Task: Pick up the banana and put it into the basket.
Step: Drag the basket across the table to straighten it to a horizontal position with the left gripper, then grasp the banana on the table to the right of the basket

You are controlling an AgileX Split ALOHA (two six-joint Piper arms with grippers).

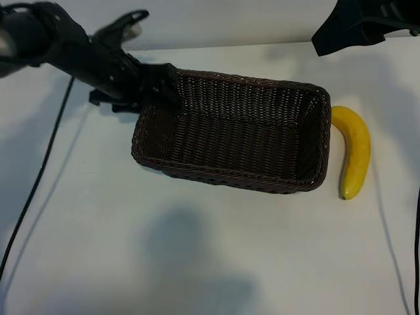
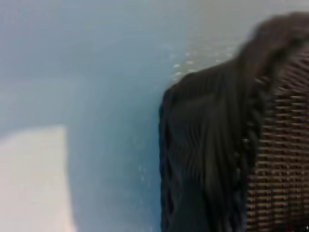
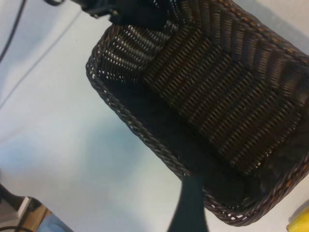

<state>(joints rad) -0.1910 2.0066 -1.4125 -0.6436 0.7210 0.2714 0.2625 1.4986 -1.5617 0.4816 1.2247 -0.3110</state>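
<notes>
Exterior: left gripper (image 1: 161,85) over basket (image 1: 230,172) corner, fingers hidden, spread cannot tell. Banana (image 1: 353,152) on table just beyond basket's far end from it; pick not yet begun.

Left wrist: basket rim (image 2: 212,145) directly below.

Right wrist: right gripper's jaws apart, empty; banana tip (image 3: 300,223) far below it. Next likely: right descends, straddles banana.

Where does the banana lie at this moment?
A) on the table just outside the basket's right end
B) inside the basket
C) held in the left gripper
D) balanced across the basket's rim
A: the banana lies on the white table beside the right end wall of the empty basket.
</notes>
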